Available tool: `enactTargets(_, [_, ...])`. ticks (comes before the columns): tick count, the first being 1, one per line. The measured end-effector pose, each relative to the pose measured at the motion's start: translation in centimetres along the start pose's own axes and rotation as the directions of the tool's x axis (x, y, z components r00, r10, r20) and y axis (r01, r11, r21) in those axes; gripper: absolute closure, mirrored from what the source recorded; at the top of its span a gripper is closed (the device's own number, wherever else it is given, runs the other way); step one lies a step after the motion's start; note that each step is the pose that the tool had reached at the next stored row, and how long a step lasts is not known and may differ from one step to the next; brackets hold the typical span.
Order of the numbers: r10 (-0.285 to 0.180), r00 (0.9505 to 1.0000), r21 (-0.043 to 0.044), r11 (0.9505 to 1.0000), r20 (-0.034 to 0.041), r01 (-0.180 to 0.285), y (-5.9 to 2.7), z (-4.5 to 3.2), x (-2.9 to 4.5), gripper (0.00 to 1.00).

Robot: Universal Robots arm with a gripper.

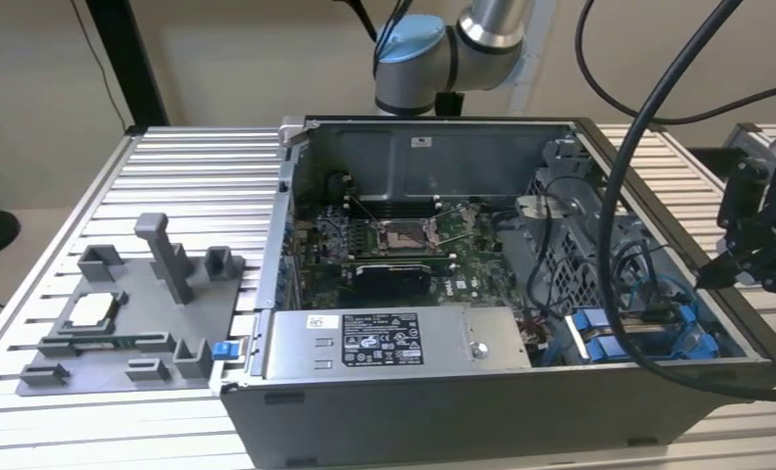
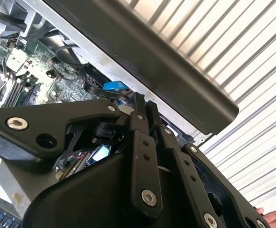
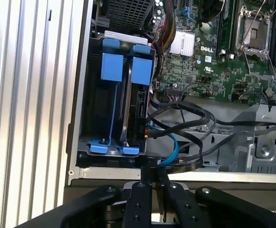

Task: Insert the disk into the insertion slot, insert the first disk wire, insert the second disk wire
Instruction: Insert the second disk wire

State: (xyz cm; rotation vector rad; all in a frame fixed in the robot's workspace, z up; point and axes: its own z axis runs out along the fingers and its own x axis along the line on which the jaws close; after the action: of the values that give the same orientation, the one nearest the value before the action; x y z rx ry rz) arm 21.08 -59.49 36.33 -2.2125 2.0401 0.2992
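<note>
The claw (image 3: pixel 152 164) has its black metal fingers pressed together, and nothing is visible between them. It hangs over the wall of the open computer case (image 1: pixel 466 421) on the exterior view's right, just beside the insertion slot (image 3: pixel 83 109). This slot is a grey sheet-metal bay with bright blue plastic rails, in the near corner of the case. The disk (image 3: pixel 139 107) appears already seated there, standing on its edge. I judge that the wire steps are in hand. Loose black wires (image 3: pixel 190 114) and a thin light-blue wire (image 3: pixel 173 148) curl next to the bay. Seating a plug asks for exact alignment. The desk (image 3: pixel 28 95) is ribbed aluminium.
</note>
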Motion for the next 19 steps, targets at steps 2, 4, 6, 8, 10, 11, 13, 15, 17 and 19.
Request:
enactTargets(2, [0.003, 1.0000, 0.0009, 1.0000, 0.0026, -0.003, 0.00, 0.00, 0.00, 0.00])
enactTargets(4, [0.006, 1.0000, 0.0019, 1.0000, 0.0054, -0.006, 0.00, 0.03, 0.04, 0.00])
enactTargets(6, [0.012, 0.9999, 0.0035, 0.9999, 0.0095, -0.012, 0.00, 0.08, 0.06, 0.00])
enactTargets(8, [0.019, 0.9996, 0.0059, 0.9998, 0.0185, -0.020, 0.00, 0.09, 0.10, 0.00])
enactTargets(10, [0.026, 0.9992, 0.0081, 0.9996, 0.0312, -0.026, 0.00, 0.09, 0.14, 0.00])
enactTargets(11, [0.029, 0.9989, 0.0091, 0.9995, 0.0357, -0.029, 0.01, 0.08, 0.17, 0.00])
enactTargets(13, [0.036, 0.9984, 0.0111, 0.9993, 0.0425, -0.037, 0.01, 0.07, 0.22, 0.00])
enactTargets(15, [0.043, 0.9979, 0.0130, 0.9990, 0.0481, -0.044, 0.02, 0.06, 0.28, 0.00])
enactTargets(17, [0.051, 0.9972, 0.0150, 0.9985, 0.0542, -0.052, 0.03, 0.05, 0.36, 1.00])
enactTargets(19, [0.058, 0.9965, 0.0167, 0.9981, 0.0601, -0.059, 0.03, 0.04, 0.44, 1.00])
